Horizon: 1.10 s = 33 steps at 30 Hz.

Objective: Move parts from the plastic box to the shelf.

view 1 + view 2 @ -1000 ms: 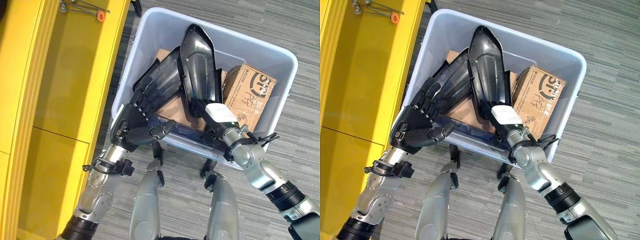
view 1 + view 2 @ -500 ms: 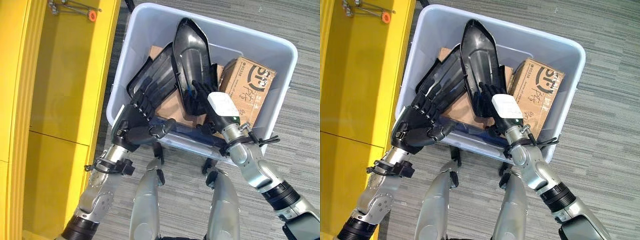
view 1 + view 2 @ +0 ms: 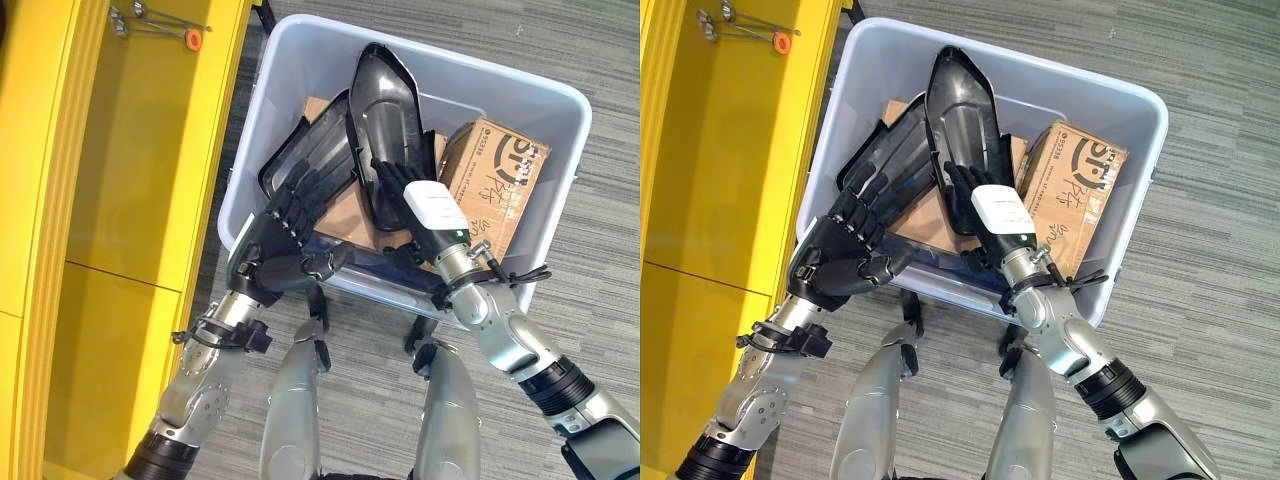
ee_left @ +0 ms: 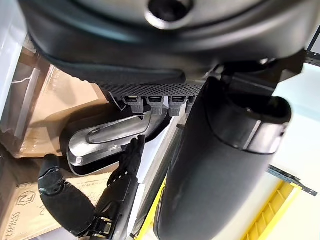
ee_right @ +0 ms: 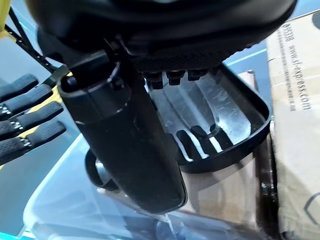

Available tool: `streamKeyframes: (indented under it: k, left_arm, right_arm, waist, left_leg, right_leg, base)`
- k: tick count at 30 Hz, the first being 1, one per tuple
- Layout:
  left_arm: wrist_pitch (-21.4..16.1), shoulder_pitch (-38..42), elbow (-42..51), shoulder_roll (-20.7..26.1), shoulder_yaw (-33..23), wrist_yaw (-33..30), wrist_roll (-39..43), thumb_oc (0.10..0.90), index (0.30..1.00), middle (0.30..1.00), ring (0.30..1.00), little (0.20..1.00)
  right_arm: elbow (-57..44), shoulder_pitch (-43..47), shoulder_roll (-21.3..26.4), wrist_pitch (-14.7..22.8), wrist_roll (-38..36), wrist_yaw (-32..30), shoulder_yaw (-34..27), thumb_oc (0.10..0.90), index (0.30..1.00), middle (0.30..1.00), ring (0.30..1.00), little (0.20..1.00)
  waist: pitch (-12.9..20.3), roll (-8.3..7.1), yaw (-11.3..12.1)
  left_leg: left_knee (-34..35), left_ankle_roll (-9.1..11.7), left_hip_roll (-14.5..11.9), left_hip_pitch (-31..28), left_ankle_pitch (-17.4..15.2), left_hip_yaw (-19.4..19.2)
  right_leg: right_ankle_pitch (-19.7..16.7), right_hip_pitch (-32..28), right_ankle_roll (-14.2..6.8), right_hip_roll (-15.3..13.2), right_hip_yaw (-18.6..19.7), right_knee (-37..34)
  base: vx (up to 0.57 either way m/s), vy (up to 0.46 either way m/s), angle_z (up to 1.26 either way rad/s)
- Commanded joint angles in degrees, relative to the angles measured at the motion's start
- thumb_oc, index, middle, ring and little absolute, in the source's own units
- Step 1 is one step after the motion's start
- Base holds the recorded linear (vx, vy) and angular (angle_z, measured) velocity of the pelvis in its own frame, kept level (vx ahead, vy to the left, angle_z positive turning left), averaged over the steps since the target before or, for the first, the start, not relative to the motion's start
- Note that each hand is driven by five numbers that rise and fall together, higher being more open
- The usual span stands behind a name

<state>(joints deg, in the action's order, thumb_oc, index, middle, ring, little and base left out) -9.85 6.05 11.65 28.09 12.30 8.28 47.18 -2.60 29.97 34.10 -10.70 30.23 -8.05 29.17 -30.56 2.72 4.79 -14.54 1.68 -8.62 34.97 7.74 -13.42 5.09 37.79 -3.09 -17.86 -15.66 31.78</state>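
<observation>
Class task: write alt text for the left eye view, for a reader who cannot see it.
Both robot hands reach into a pale plastic box on grey carpet: the left hand over a ribbed black part, the right hand over a glossy black part. A cardboard carton lies alongside; a yellow shelf stands left.

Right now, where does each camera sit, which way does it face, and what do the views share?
Left eye view: on the head, looking down at the plastic box, the yellow shelf, and both arms.
Right eye view: beside it, same scene; left hand and right hand over the black parts.
Left wrist view: along the left hand into the box.
Right wrist view: along the right hand at a black part.
Shared: the black parts and cardboard box.
</observation>
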Motion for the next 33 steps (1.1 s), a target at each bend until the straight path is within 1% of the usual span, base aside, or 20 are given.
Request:
streamKeyframes:
  k: [1, 2, 3, 4, 5, 8, 10, 12, 13, 15, 17, 18, 20, 22, 26, 29, 30, 32, 33]
  left_arm:
    - [-3.49, 1.5, 7.87, -0.88, 1.12, 2.07, 1.32, 0.9, 1.0, 1.0, 1.0, 1.0]
    - [-3.64, 1.5, 7.74, -0.91, 1.22, 2.23, 1.31, 0.9, 1.0, 1.0, 1.0, 1.0]
    - [-3.65, 1.23, 7.6, -0.97, 1.4, 2.3, 1.3, 0.9, 1.0, 1.0, 1.0, 1.0]
    - [-3.6, 1.03, 7.57, -1.22, 1.39, 2.42, 0.89, 0.9, 1.0, 1.0, 1.0, 1.0]
    - [-3.67, 0.98, 7.59, -1.21, 1.61, 0.75, 1.76, 0.9, 1.0, 1.0, 1.0, 1.0]
    - [-4.09, 0.7, 7.21, -1.57, 1.08, -0.27, 1.58, 0.9, 1.0, 1.0, 1.0, 1.0]
    - [-4.63, 0.67, 7.54, -1.08, 1.04, 0.49, -2.15, 0.9, 1.0, 1.0, 1.0, 1.0]
    - [-3.88, 0.36, 7.65, -0.77, 1.3, 1.6, -0.87, 0.9, 1.0, 1.0, 1.0, 1.0]
    - [-4.03, 0.55, 7.47, -0.69, 1.72, 1.58, -1.34, 0.9, 1.0, 1.0, 1.0, 1.0]
    - [-4.09, 0.63, 7.4, -0.96, 2.0, 1.58, -1.42, 0.9, 1.0, 1.0, 1.0, 1.0]
    - [-4.88, 0.74, 7.45, -0.68, 2.28, 0.76, -1.23, 0.9, 1.0, 1.0, 1.0, 1.0]
    - [-5.12, 1.04, 7.25, -0.77, 2.42, 0.32, -1.03, 0.9, 1.0, 1.0, 1.0, 1.0]
    - [-4.83, 1.23, 7.01, -1.08, 2.5, 0.92, -1.22, 0.9, 1.0, 1.0, 1.0, 1.0]
    - [-4.43, 1.45, 6.57, -1.53, 3.02, 0.57, -1.04, 0.9, 1.0, 1.0, 1.0, 1.0]
    - [-4.1, 1.31, 5.9, -1.97, 3.06, 0.67, -0.53, 0.9, 1.0, 1.0, 1.0, 1.0]
    - [-4.59, 1.46, 5.1, -1.91, 3.16, 1.58, -0.81, 0.9, 1.0, 1.0, 1.0, 1.0]
    - [-5.06, 1.95, 4.99, -1.63, 3.18, 1.44, -3.02, 0.9, 1.0, 1.0, 1.0, 1.0]
    - [-6.05, 1.81, 4.99, -1.3, 3.49, -0.05, -4.43, 0.9, 1.0, 1.0, 1.0, 1.0]
    - [-6.53, 1.66, 4.83, -1.29, 3.56, -1.27, -3.48, 0.9, 1.0, 1.0, 1.0, 1.0]
  right_arm:
    - [-9.02, 5.68, 1.52, 2.14, 1.07, -2.18, -1.57, 0.9, 1.0, 1.0, 1.0, 1.0]
    - [-8.91, 5.67, 1.49, 0.62, 1.24, -2.33, -1.38, 0.9, 1.0, 1.0, 1.0, 1.0]
    - [-8.78, 5.36, 1.44, 0.01, 1.18, -2.51, -1.22, 0.9, 1.0, 1.0, 1.0, 1.0]
    - [-7.59, 5.41, 1.28, -0.77, 0.68, -4.39, -0.71, 0.9, 1.0, 1.0, 1.0, 1.0]
    - [-7.23, 5.16, 1.0, -1.37, 1.21, -5.11, -1.04, 0.9, 1.0, 1.0, 1.0, 1.0]
    - [-6.73, 4.85, 0.56, -1.93, 2.59, -5.92, -1.03, 0.9, 1.0, 1.0, 1.0, 1.0]
    - [-6.79, 4.77, 0.35, -3.16, 4.01, -6.05, -1.34, 0.9, 1.0, 1.0, 1.0, 1.0]
    - [-6.13, 4.6, 0.79, -4.22, 4.08, -6.78, -1.48, 0.9, 1.0, 1.0, 1.0, 1.0]
    - [-5.21, 4.89, 1.0, -3.87, 4.16, -8.21, -1.07, 0.9, 1.0, 1.0, 1.0, 1.0]
    - [-4.68, 5.28, 1.1, -3.52, 4.54, -8.95, -1.14, 0.9, 1.0, 1.0, 1.0, 1.0]
    - [-4.22, 5.71, 1.38, -3.02, 3.47, -9.18, -1.21, 0.9, 1.0, 1.0, 1.0, 1.0]
    - [-4.07, 5.75, 1.13, -3.37, 2.1, -9.88, -1.03, 0.9, 1.0, 1.0, 1.0, 1.0]
    - [-3.3, 5.84, 0.76, -3.53, 1.15, -10.57, -0.92, 0.9, 1.0, 1.0, 1.0, 1.0]
    - [-0.71, 6.22, 0.21, -2.7, 0.61, -11.91, -0.89, 0.9, 1.0, 1.0, 1.0, 1.0]
    - [1.03, 6.31, -0.42, -2.54, 2.06, -12.25, -0.95, 0.9, 1.0, 1.0, 1.0, 1.0]
    - [1.77, 6.55, -0.47, -2.54, 1.51, -12.76, -0.79, 0.9, 1.0, 1.0, 1.0, 1.0]
    - [2.3, 6.33, -0.45, -2.45, 1.98, -13.52, -0.3, 0.9, 1.0, 1.0, 1.0, 1.0]
    - [2.96, 6.36, -0.28, -1.79, 1.63, -13.67, -0.43, 0.9, 1.0, 1.0, 1.0, 1.0]
    - [3.34, 6.43, -0.14, -1.59, 1.24, -14.1, -0.43, 0.9, 1.0, 1.0, 1.0, 1.0]
  waist:
    - [0.77, 3.08, -0.62]
    - [0.77, 3.08, -0.6]
    - [0.77, 2.96, -0.67]
    - [0.77, 2.97, -0.64]
    - [0.77, 3.02, -0.71]
    - [0.77, 3.16, -0.6]
    - [0.77, 3.26, -0.54]
    - [0.77, 3.43, -0.47]
    - [0.77, 3.5, -0.47]
    - [0.77, 3.53, -0.44]
    - [0.77, 3.93, -0.42]
    - [0.77, 4.14, -0.47]
    - [0.77, 4.3, -0.38]
    - [0.77, 4.77, -0.18]
    - [0.77, 5.11, 0.13]
    - [0.77, 4.99, 0.14]
    - [0.77, 4.79, 0.28]
    - [0.77, 4.94, 0.35]
    - [0.77, 5.09, 0.4]
  left_leg:
    - [-2.97, 0.24, 2.27, -0.67, -7.86, 0.61]
    - [-3.07, 0.17, 2.27, -0.63, -7.92, 0.55]
    - [-3.4, 0.68, 2.5, -1.6, -9.1, 1.05]
    - [-3.7, 0.62, 2.47, -1.61, -9.33, 0.99]
    - [-3.98, 0.61, 2.54, -1.28, -9.46, 1.07]
    - [-4.87, 0.41, 2.48, 0.11, -9.73, 1.01]
    - [-5.48, 0.36, 2.58, 0.94, -9.93, 1.29]
    - [-5.84, 0.27, 2.63, 1.47, -10.02, 1.41]
    - [-5.96, 0.15, 2.63, 1.96, -10.04, 1.39]
    - [-6.02, 0.1, 2.72, 2.69, -9.87, 1.37]
    - [-6.22, 0.13, 2.78, 3.35, -9.73, 1.46]
    - [-6.04, 0.15, 2.93, 3.65, -9.61, 1.41]
    - [-5.91, 0.13, 2.95, 4.02, -9.36, 1.44]
    - [-5.79, 0.22, 3.13, 4.7, -9.01, 1.52]
    - [-6.19, 0.41, 3.31, 5.48, -8.98, 1.76]
    - [-6.88, 0.07, 3.2, 6.19, -9.27, 1.65]
    - [-7.24, -0.22, 3.02, 7.4, -9.09, 1.78]
    - [-7.57, -0.19, 3.05, 7.9, -9.04, 2.01]
    - [-7.74, -0.09, 3.09, 8.12, -9.02, 2.04]
  right_leg:
    - [3.66, -1.86, -1.42, 2.12, 0.24, 1.94]
    - [3.72, -1.88, -1.36, 2.13, 0.26, 1.99]
    - [4.79, -2.81, -1.93, 2.13, 0.97, 2.28]
    - [4.93, -2.85, -1.96, 1.87, 1.04, 2.42]
    - [5.01, -2.55, -1.96, 1.79, 0.96, 2.66]
    - [5.23, -1.15, -1.84, 1.51, 1.02, 3.67]
    - [5.35, -0.41, -1.76, 1.44, 1.19, 4.17]
    - [5.43, 0.19, -1.63, 1.49, 1.43, 4.61]
    - [5.49, 0.7, -1.68, 1.48, 1.5, 4.86]
    - [5.43, 1.38, -1.67, 1.45, 1.5, 5.08]
    - [5.55, 2.22, -1.7, 1.27, 1.71, 5.77]
    - [5.71, 2.75, -1.66, 1.28, 1.85, 6.07]
    - [5.76, 3.15, -1.55, 1.24, 1.95, 6.32]
    - [5.97, 3.96, -1.39, 1.13, 1.89, 6.89]
    - [6.33, 4.79, -1.24, 0.77, 1.76, 7.7]
    - [6.31, 5.45, -1.24, 0.73, 1.81, 8.21]
    - [6.19, 6.43, -1.3, 0.49, 1.6, 8.81]
    - [6.27, 6.88, -1.2, 0.48, 1.68, 9.26]
    - [6.37, 7.13, -1.18, 0.42, 1.73, 9.53]
  base:
    - [0.0, 0.0, 0.0]
    - [0.07, -0.007, 0.01]
    - [0.08, -0.002, 0.03]
    - [0.08, 0.007, 0.04]
    - [0.02, 0.016, 0.04]
    - [0.0, 0.0, 0.0]
    - [0.0, 0.0, 0.0]
    - [-0.01, -0.005, 0.04]
    - [-0.02, 0.001, 0.03]
    - [-0.03, 0.013, 0.0]
    - [-0.01, 0.017, 0.01]
    - [-0.02, 0.023, 0.03]
    - [0.0, 0.0, 0.0]
    - [-0.02, 0.012, -0.01]
    - [0.0, 0.0, 0.0]
    - [-0.03, -0.036, 0.07]
    - [-0.03, -0.043, 0.09]
    - [-0.02, -0.015, 0.08]
    - [-0.01, 0.019, 0.06]
